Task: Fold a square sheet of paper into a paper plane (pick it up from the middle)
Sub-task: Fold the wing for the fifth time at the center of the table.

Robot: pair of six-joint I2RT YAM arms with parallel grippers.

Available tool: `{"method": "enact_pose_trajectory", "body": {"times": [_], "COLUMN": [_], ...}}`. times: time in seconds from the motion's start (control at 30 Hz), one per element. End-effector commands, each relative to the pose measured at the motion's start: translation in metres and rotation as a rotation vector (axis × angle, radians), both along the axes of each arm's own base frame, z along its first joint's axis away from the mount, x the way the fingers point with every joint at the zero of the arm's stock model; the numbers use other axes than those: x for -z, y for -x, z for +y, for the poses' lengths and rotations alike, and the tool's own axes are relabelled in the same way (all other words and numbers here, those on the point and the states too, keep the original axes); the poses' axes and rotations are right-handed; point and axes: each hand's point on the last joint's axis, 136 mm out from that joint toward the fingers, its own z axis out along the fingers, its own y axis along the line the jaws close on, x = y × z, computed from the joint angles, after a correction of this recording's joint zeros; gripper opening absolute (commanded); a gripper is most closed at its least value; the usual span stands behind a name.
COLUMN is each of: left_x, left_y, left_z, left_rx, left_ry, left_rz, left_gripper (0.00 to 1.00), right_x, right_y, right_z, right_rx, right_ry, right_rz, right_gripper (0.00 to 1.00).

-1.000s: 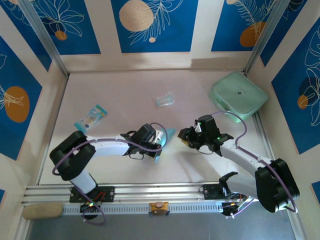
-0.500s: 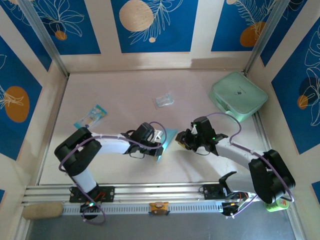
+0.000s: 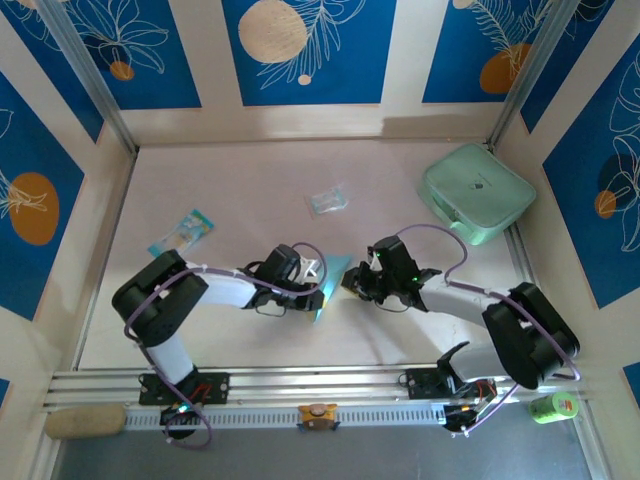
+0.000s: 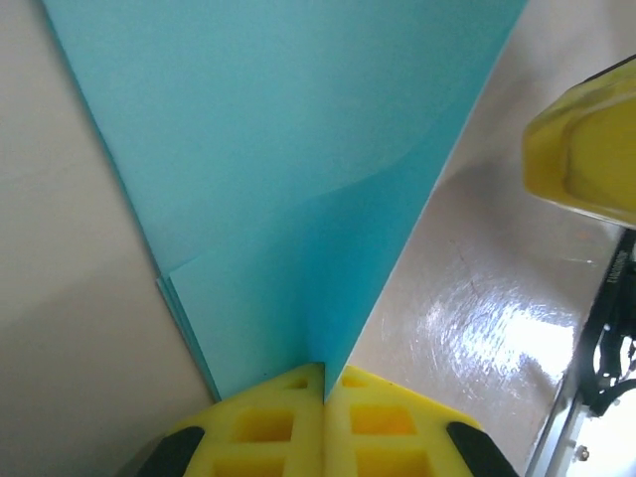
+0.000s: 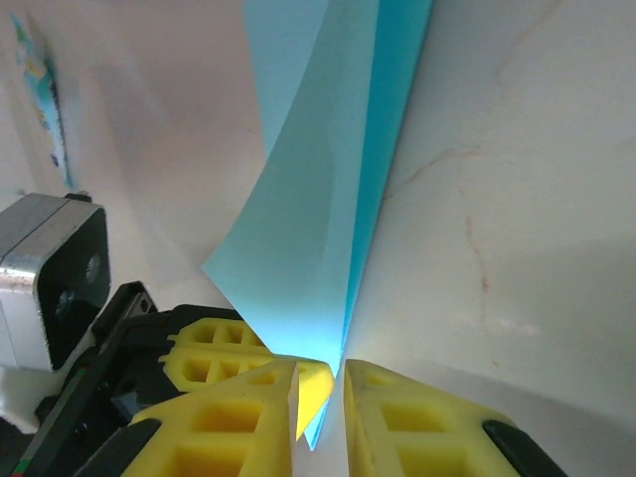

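top external view puts the folded sheet of thin light-blue paper [image 3: 335,270] near the middle of the pale pink tabletop [image 3: 240,180], held on edge between the two arms. it is well apart from the mint-green zip case [image 3: 477,192], the small blue-and-white printed packet [image 3: 182,233] and the clear crumpled plastic wrapper [image 3: 327,201]. as for progress, the sheet is no flat square: the left wrist view shows several stacked layers stepping along one edge and a curved flap across the face, so some folds look done. the outline is broad and wedge-like, not a slim pointed dart with a centre crease, so i judge that the narrowing folds and the final shaping are left. the left claw [image 4: 324,383], a two-finger clamp with yellow pads [image 4: 268,417], is clenched tight on the lower corner of the paper, its pads meeting with the layers pinched between them. the right claw [image 5: 320,388], seen in the right wrist view, is just to the right of the paper, still short of it, with a narrow gap between its yellow fingers. the blue layers are not in that gap, and the pads do not appear to press on them yet, so i read it as released, approaching the paper, not grasping.
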Motion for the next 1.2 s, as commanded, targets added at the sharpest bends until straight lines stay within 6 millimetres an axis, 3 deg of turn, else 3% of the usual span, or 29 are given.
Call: {"method": "enact_pose_trajectory", "body": {"times": [0.0, 0.37, 0.77, 1.17], "left_x": [0.009, 0.014, 0.023, 0.037], "left_y": [0.003, 0.001, -0.002, -0.003], "left_z": [0.006, 0.008, 0.018, 0.028], "left_rx": [-0.022, -0.057, -0.121, -0.189], "left_ry": [0.046, 0.134, 0.118, 0.078], "left_rz": [0.074, 0.161, 0.218, 0.277], "left_gripper": [0.00, 0.00, 0.00, 0.00], "right_x": [-0.011, -0.014, 0.006, 0.013], "right_y": [-0.006, -0.021, -0.040, -0.043], "right_z": [0.016, 0.043, 0.047, 0.046], "right_rx": [-0.060, -0.172, -0.149, -0.157], "right_ry": [-0.059, -0.127, -0.158, -0.171], "right_rz": [-0.057, -0.103, -0.048, -0.024], "right_gripper": [0.19, 0.15, 0.14, 0.14]}}
